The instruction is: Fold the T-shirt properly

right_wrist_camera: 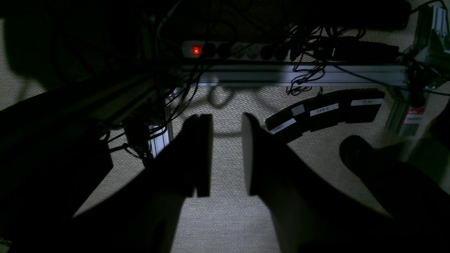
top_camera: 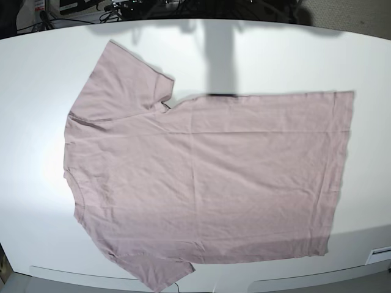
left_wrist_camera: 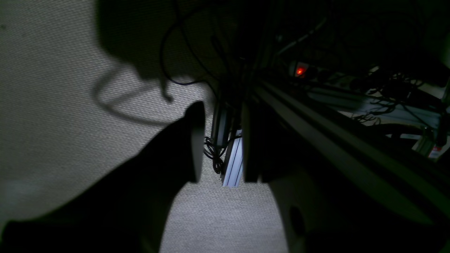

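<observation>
Left wrist: the left gripper [left_wrist_camera: 219,140] hangs over carpet, fingers apart, holding nothing. Right wrist: the right gripper [right_wrist_camera: 226,154] is likewise parted and empty. Base: the T-shirt [top_camera: 208,183] lies flat on the table [top_camera: 275,55], long axis left-right, neck left, hem right. Folding seems unstarted; next, both arms must reach the shirt.

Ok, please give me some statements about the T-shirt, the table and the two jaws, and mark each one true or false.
1. The T-shirt lies spread flat on the white table. True.
2. The shirt is already folded in half. False: it is unfolded, both sleeves out.
3. The right gripper holds the shirt. False: its jaws are apart and empty, above carpet.
4. No arm is over the table in the base view. True.
5. The shirt has a big print. False: it is plain pink.
</observation>
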